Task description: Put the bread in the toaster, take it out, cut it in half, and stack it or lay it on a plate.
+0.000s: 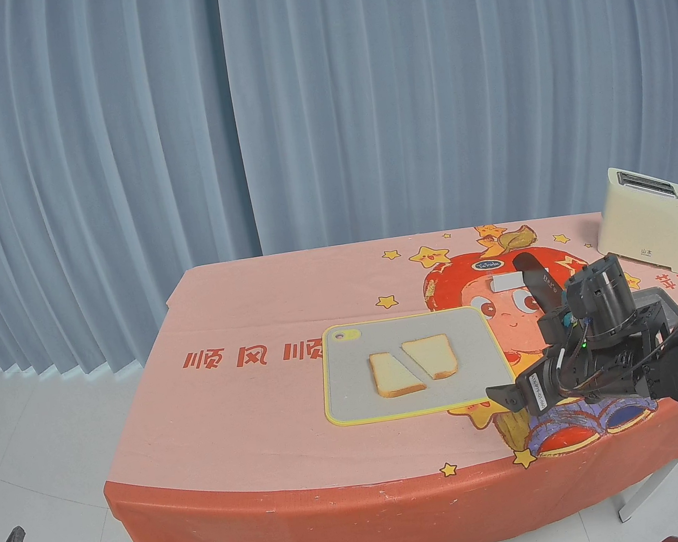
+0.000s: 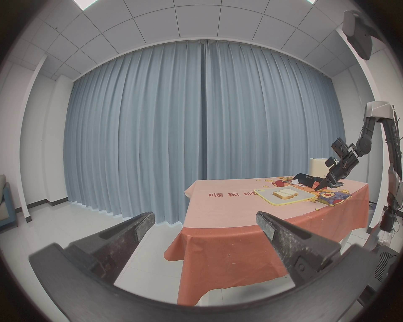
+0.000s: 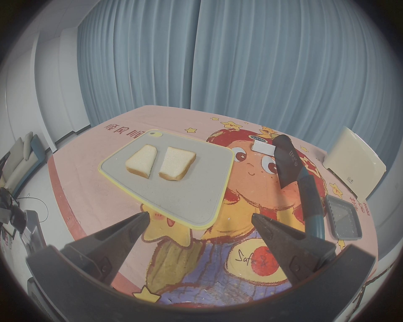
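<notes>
The tabletop [image 1: 277, 424] wears a pink-orange cloth printed with stars and a cartoon figure. A grey, yellow-edged cutting board [image 1: 350, 390] lies flat near its middle. At the far right corner a cream toaster [image 1: 647, 220] stands upright. Between them lies a black-bladed knife [image 3: 298, 176], a small white piece [image 3: 263, 147] just beside its blade. A dark shallow tray [image 3: 343, 216] sits near the toaster.

The head view looks down on the cutting board [image 1: 355, 389] from above its near edge. The left wrist view faces it from far off, seemingly near board height. The right wrist view sits close, and all three share its bread halves [image 1: 396, 374].
</notes>
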Available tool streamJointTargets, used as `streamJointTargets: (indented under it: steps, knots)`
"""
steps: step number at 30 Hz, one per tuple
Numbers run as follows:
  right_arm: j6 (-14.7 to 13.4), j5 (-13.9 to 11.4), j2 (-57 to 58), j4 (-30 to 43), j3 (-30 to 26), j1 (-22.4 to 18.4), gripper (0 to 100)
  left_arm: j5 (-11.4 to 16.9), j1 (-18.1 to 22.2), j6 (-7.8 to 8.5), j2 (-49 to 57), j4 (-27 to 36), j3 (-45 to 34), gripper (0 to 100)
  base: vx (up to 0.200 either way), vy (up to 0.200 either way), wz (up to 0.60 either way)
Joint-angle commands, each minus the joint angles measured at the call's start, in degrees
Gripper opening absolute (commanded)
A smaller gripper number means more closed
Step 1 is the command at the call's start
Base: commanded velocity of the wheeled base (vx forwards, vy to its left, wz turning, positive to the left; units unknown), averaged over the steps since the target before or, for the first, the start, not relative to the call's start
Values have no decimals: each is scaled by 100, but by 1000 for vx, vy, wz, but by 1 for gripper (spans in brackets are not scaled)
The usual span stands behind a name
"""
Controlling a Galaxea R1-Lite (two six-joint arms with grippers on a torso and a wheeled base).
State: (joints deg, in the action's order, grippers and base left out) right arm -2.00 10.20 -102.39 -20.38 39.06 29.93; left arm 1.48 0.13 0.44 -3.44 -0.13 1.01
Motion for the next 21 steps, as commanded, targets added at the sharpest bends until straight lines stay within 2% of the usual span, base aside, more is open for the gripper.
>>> streamJointTargets:
  steps: [1, 4, 8, 10, 16, 17, 19, 21]
  knots:
    - [-11, -10, -79, -1, 23, 4, 100, 2, 4, 0, -8, 5, -101, 100, 0, 0, 0]
    - [-81, -10, -79, -1, 58, 4, 100, 2, 4, 0, -8, -4, -101, 100, 0, 0, 0]
    - [-723, 43, -97, 61, 330, 171, 100, 2, 4, 0, -8, -4, -101, 100, 0, 0, 0]
    - [-916, 61, -132, 87, 489, 198, 100, 2, 4, 0, -8, -4, -101, 100, 0, 0, 0]
    - [-925, 69, -475, 113, 1139, 162, 100, 2, 4, 0, -8, -4, -101, 100, 0, 0, 0]
    - [-907, 69, -563, 289, 1508, 136, 100, 2, 4, 0, -8, -4, -101, 100, 0, 0, 0]
    - [-907, 69, -642, 518, 1789, 127, 100, 2, 4, 0, -8, -4, -101, 100, 0, 0, 0]
    - [-916, 61, -809, 1063, 2387, 57, 100, 2, 4, 0, -8, -4, -101, 100, 0, 0, 0]
